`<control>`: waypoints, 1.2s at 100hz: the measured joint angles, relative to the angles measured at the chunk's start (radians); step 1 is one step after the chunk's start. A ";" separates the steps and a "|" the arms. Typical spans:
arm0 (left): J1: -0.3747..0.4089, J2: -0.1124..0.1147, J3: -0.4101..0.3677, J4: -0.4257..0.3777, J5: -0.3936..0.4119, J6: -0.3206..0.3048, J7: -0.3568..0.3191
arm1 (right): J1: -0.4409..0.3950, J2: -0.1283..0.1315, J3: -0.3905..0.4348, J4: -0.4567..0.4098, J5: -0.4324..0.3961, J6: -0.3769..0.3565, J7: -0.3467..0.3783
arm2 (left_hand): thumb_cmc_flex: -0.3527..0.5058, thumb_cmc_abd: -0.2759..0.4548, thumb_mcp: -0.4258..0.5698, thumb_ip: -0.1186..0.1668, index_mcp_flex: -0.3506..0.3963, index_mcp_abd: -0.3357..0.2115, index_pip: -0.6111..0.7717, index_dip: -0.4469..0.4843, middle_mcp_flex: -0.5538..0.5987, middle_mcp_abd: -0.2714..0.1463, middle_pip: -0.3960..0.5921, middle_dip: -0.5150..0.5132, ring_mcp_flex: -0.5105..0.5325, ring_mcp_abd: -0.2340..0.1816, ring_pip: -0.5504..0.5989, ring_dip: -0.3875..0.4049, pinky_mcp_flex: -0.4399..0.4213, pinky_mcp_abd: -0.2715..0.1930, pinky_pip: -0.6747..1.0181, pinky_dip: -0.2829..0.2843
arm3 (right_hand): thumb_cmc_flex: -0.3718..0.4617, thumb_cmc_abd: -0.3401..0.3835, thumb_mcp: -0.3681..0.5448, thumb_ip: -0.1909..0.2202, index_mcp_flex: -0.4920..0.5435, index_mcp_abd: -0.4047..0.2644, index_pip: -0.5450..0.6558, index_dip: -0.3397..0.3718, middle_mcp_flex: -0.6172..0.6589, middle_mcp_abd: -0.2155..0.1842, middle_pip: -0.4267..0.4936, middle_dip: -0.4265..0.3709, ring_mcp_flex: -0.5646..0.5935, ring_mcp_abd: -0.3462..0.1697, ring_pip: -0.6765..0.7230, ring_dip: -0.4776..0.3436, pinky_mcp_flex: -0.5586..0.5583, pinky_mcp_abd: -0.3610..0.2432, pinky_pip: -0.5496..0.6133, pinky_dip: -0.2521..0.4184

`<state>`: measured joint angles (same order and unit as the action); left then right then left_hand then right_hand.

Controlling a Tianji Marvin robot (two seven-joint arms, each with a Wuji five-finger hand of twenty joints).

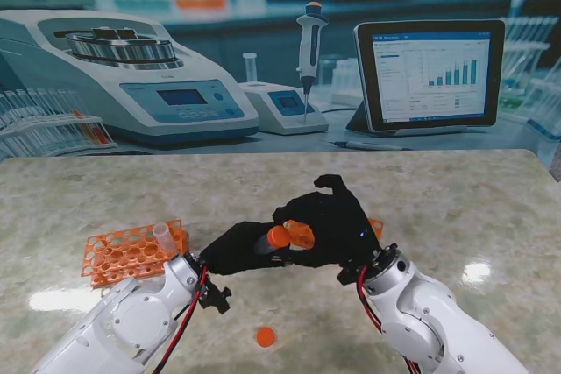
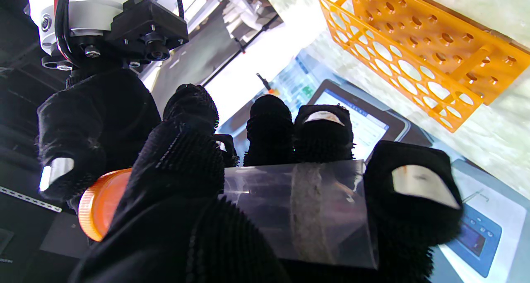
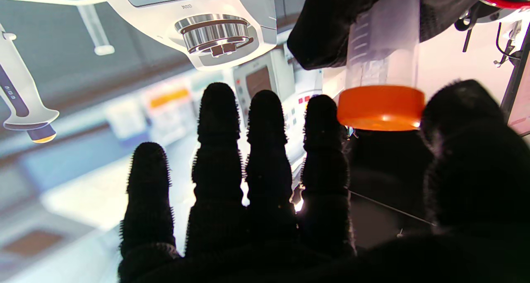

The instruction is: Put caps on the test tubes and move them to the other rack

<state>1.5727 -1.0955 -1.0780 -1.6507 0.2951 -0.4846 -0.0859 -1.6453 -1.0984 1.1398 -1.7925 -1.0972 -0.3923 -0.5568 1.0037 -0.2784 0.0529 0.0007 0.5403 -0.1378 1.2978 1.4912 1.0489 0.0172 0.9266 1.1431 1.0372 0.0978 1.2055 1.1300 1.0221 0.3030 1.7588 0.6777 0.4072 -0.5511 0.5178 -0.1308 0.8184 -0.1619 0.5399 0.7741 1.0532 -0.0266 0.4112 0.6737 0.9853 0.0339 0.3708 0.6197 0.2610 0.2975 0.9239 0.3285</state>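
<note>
Stand view: left hand (image 1: 235,248) gripping capped tube (image 1: 271,239), steadying it for capping.
Right hand (image 1: 329,225): fingers part open, thumb and index finger at either side of the tube's orange cap.

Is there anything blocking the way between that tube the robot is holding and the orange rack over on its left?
Nothing visible does. The left hand holds the capped tube, and the table between it and the orange rack looks bare. One uncapped tube stands in that rack.
</note>
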 measured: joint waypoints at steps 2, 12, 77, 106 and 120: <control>0.000 0.000 0.000 0.000 0.000 0.000 0.000 | 0.000 0.000 0.001 -0.001 0.001 0.000 0.002 | 0.000 0.000 0.000 0.000 0.000 0.000 0.000 0.000 0.000 0.000 0.000 0.000 0.000 0.000 0.000 0.000 0.000 0.000 0.000 0.000 | -0.010 0.000 0.002 0.000 0.000 0.000 0.000 0.000 0.000 0.000 0.000 0.000 0.000 0.000 0.000 0.000 0.000 0.000 0.000 0.001; 0.001 0.000 0.000 0.000 0.001 0.000 0.000 | -0.002 0.000 0.002 -0.005 0.006 -0.001 0.011 | 0.000 0.000 0.000 0.000 0.000 0.000 0.000 0.000 0.000 0.000 0.000 0.000 0.000 0.000 0.000 0.000 0.000 0.000 0.000 0.000 | -0.025 0.001 0.013 0.000 0.000 0.000 0.000 0.000 0.000 0.000 0.000 0.000 0.000 0.001 0.000 0.000 0.000 0.000 0.000 0.010; 0.006 0.001 -0.006 0.001 0.002 -0.001 0.003 | 0.009 -0.002 -0.013 -0.011 0.016 0.019 0.021 | 0.000 0.000 0.000 0.000 0.000 0.000 0.000 0.000 0.000 0.000 0.000 0.000 0.000 0.000 0.000 0.000 0.000 0.000 0.000 0.000 | 0.276 0.094 -0.497 0.000 0.020 0.001 0.226 -0.220 0.099 -0.001 0.018 -0.003 0.066 -0.002 0.002 0.012 0.026 0.001 0.000 0.010; 0.005 0.001 -0.006 0.003 0.002 -0.001 0.003 | 0.012 -0.002 -0.017 -0.011 0.020 0.021 0.021 | 0.000 0.000 0.000 0.000 0.000 0.000 0.000 0.000 0.000 0.000 0.000 0.000 0.000 0.000 0.000 0.000 0.000 0.000 0.000 0.000 | 0.341 0.107 -0.592 0.000 0.019 0.007 0.246 -0.248 0.140 -0.010 0.044 0.015 0.098 -0.010 0.025 0.015 0.037 0.001 0.007 0.010; 0.003 0.001 -0.006 0.003 0.002 -0.002 0.003 | 0.013 -0.003 -0.019 -0.011 0.021 0.021 0.023 | 0.000 0.001 0.000 0.000 0.000 0.000 0.000 0.000 0.000 0.000 0.000 0.000 0.000 0.000 0.000 0.000 0.001 0.000 0.000 0.000 | 0.216 0.042 -0.257 -0.081 0.019 0.028 0.247 -0.252 0.160 -0.015 0.045 0.061 0.120 -0.014 0.045 0.015 0.043 0.001 0.009 0.010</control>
<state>1.5759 -1.0941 -1.0836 -1.6475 0.2973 -0.4861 -0.0830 -1.6328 -1.1009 1.1211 -1.8036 -1.0763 -0.3716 -0.5339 1.0037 -0.2776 0.0530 0.0007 0.5400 -0.1378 1.2978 1.4912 1.0489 0.0172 0.9266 1.1430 1.0372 0.0978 1.2054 1.1300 1.0227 0.3026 1.7588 0.6777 0.6229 -0.5094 0.2604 -0.2118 0.8379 -0.1339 0.7872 0.5220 1.2135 -0.0416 0.4564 0.7347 1.1049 0.0200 0.4162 0.6348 0.3043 0.2984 0.9329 0.3386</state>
